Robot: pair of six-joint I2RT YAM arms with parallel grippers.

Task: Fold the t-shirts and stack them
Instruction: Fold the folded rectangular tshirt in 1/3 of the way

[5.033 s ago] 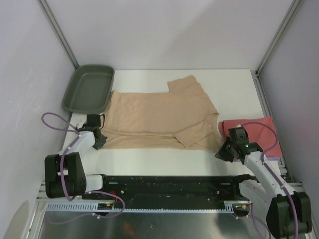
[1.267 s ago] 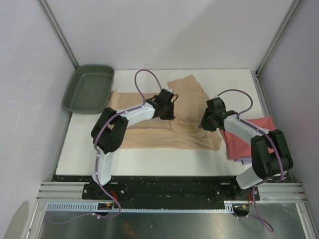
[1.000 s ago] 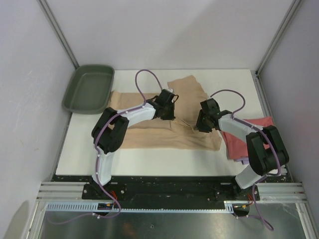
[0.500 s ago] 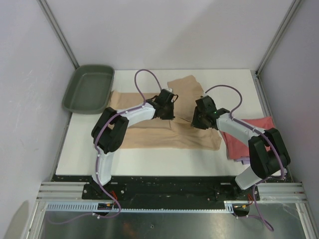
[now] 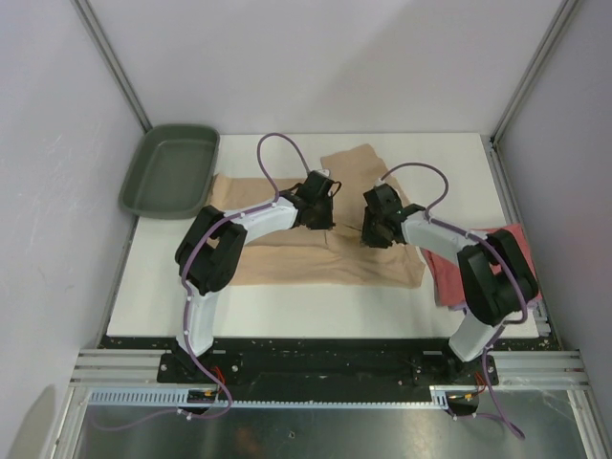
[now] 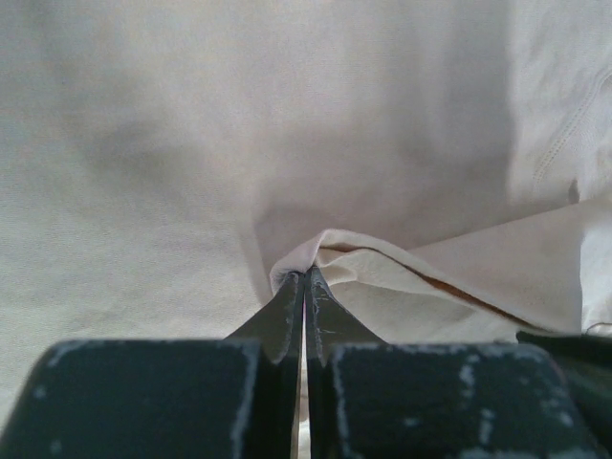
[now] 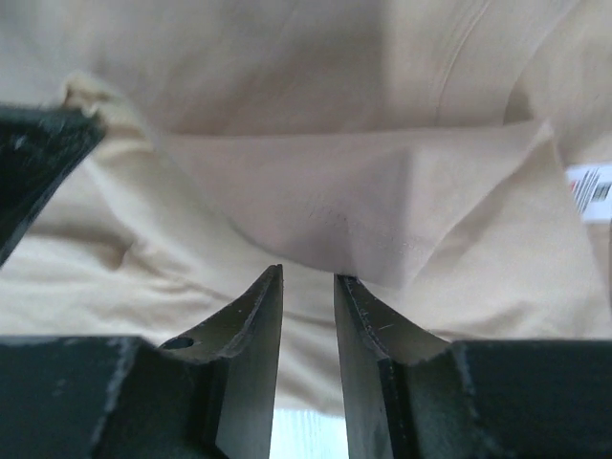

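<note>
The tan t-shirt (image 5: 277,258) lies spread across the middle of the white table, partly folded with one sleeve pointing to the back. My left gripper (image 5: 320,215) is shut on a pinched ridge of the tan shirt (image 6: 143,172) at its tips (image 6: 304,274). My right gripper (image 5: 371,229) hovers low over the shirt just to the right of it. Its jaws (image 7: 308,273) stand narrowly open, with a folded flap of tan cloth (image 7: 363,206) just past the tips. The coral-red shirt (image 5: 516,239) lies folded at the right edge, partly under my right arm. The lavender shirt is mostly hidden beneath it.
The dark green tray (image 5: 170,170) sits at the back left, touching the shirt's left end. A white label (image 7: 593,182) shows on the shirt at the right of the right wrist view. Grey walls enclose the table on three sides.
Both arms reached from the near shirt edge to its middle. Over the last second my right gripper slid left toward the left gripper. The left gripper stayed shut on the cloth.
</note>
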